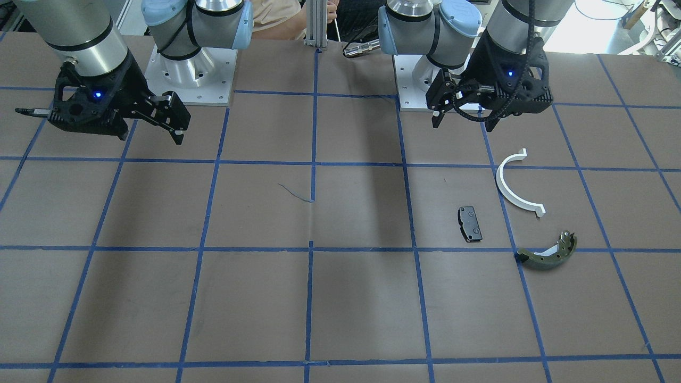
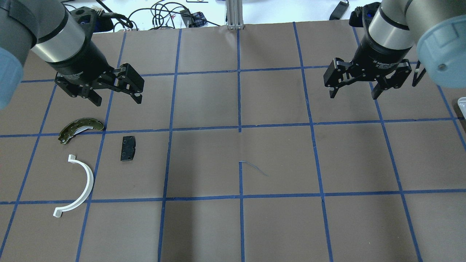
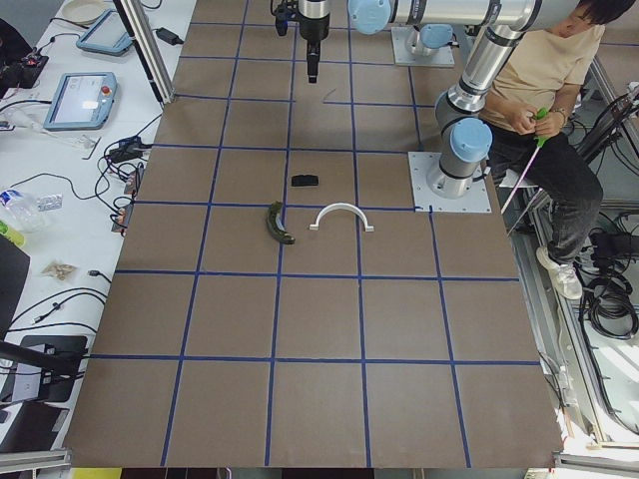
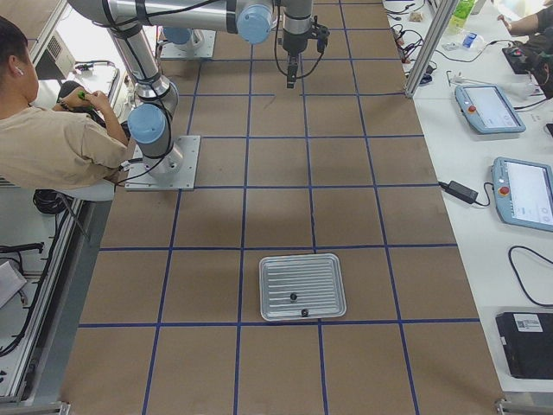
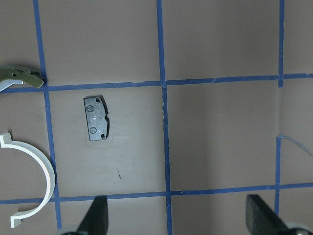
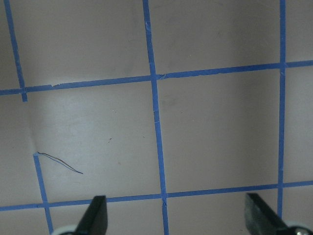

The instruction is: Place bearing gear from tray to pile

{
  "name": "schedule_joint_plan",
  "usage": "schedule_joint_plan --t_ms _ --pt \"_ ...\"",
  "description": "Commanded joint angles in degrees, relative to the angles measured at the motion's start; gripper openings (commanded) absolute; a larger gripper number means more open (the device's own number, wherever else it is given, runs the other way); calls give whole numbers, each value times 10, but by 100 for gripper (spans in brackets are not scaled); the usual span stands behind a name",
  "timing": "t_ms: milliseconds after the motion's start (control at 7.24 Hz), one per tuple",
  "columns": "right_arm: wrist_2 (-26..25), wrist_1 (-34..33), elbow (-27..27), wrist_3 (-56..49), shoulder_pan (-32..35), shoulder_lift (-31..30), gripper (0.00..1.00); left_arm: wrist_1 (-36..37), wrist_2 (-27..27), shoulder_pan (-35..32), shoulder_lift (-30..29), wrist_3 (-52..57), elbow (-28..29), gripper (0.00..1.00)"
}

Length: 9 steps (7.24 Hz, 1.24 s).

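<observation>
While bearing gear (image 4: pixel 304 312) lies in tray (image 4: pixel 270 290), fingers (image 2: pixel 332 91) distant.

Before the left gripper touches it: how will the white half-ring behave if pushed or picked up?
The white half-ring lies flat on the table, so a push should slide or spin it, not roll it. It looks thin and plastic-like, so probably light; squeezing its open ends together may flex it.

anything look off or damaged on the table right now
One small flaw: a thin dark curved mark on the brown table cover near the middle, right where the blue tape line breaks off. Scratch, slit or loose thread, I cannot tell. Nothing else stands out.
</observation>
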Motion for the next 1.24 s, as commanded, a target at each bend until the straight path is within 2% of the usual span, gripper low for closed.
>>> schedule_joint_plan --t_ms 0,690,829,1105 --pt "1 2 1 0 0 1 100 -3 -9 1 1 -2 1 100" --pt "-9 0 3 -10 -16 4 100 -1 -9 2 8 7 -7 100" --pt "-21 -1 3 -11 -28 5 100 -1 -9 1 8 7 -7 100" --pt "-28 0 4 -91 -92 7 100 -1 -9 1 8 7 -8 100"
